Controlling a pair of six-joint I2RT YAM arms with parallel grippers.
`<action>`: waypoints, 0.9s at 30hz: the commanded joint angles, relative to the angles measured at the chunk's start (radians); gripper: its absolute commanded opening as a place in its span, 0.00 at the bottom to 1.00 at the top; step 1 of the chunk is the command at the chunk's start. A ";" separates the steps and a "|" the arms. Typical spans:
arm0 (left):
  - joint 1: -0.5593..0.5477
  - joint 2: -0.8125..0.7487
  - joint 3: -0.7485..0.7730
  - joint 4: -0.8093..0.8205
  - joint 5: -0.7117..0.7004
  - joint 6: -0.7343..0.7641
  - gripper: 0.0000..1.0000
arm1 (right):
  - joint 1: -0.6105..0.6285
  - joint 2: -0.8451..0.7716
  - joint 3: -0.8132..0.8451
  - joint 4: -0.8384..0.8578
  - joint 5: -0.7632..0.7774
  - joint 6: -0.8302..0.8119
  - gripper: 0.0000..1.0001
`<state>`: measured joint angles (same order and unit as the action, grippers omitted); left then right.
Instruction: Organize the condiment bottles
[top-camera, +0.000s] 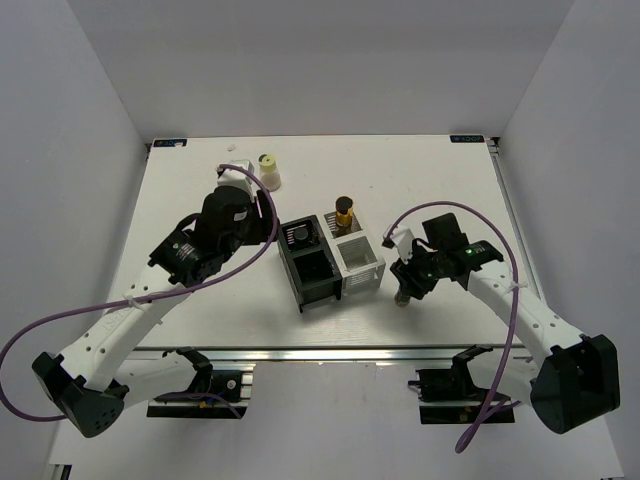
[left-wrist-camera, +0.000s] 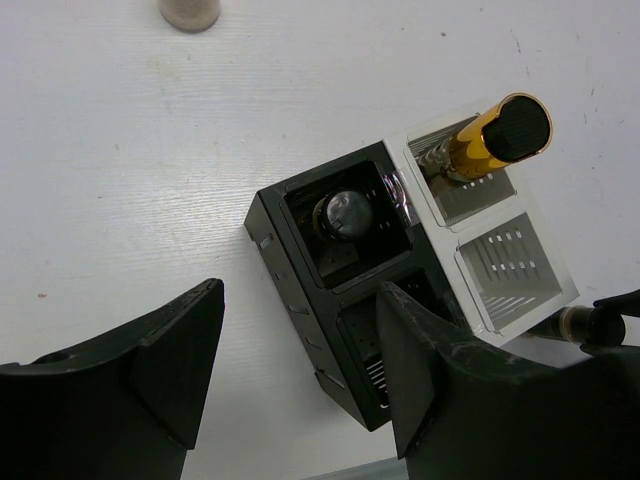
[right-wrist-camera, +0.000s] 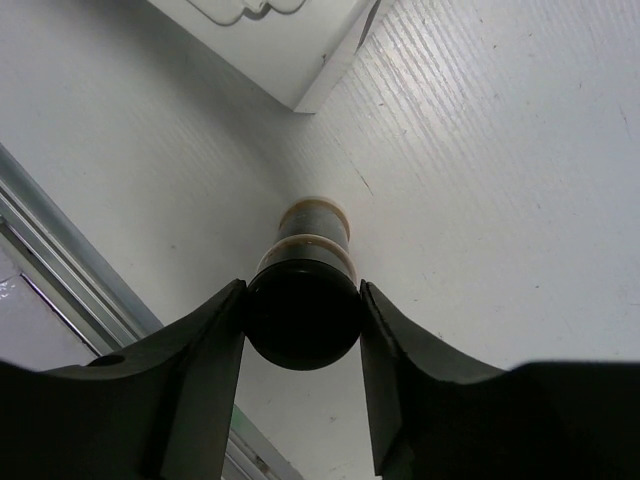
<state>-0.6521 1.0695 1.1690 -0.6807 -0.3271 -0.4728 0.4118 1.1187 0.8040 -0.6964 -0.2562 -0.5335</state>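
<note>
Halfway: amber bottle (left-wrist-camera: 490, 135) and dark bottle (left-wrist-camera: 345, 215) are sitting boxed; right gripper (right-wrist-camera: 300, 295) is seemingly clamping brown bottle (right-wrist-camera: 312, 225); left gripper (left-wrist-camera: 300, 290) gaping empty; cream bottle (top-camera: 268, 170) waiting far-left.

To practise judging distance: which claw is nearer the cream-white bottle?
Left. The left claw hovers close on the near side of the cream-white bottle; the right claw is far to its right, gripping a dark bottle.

Top view looks down; nearer left wrist view shares the organizer boxes (top-camera: 312, 272).
</note>
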 joint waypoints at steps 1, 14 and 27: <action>-0.001 -0.017 -0.009 0.003 -0.015 -0.006 0.72 | -0.004 -0.008 -0.003 0.032 -0.012 -0.003 0.46; -0.001 -0.014 -0.005 0.003 -0.023 0.010 0.73 | -0.005 -0.079 0.283 -0.435 -0.300 -0.452 0.00; -0.001 -0.026 0.011 -0.003 -0.049 0.017 0.73 | 0.007 0.050 0.656 -0.475 -0.698 -0.429 0.00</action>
<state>-0.6521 1.0695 1.1671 -0.6811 -0.3450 -0.4629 0.4129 1.1461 1.3827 -1.2545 -0.8028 -1.0580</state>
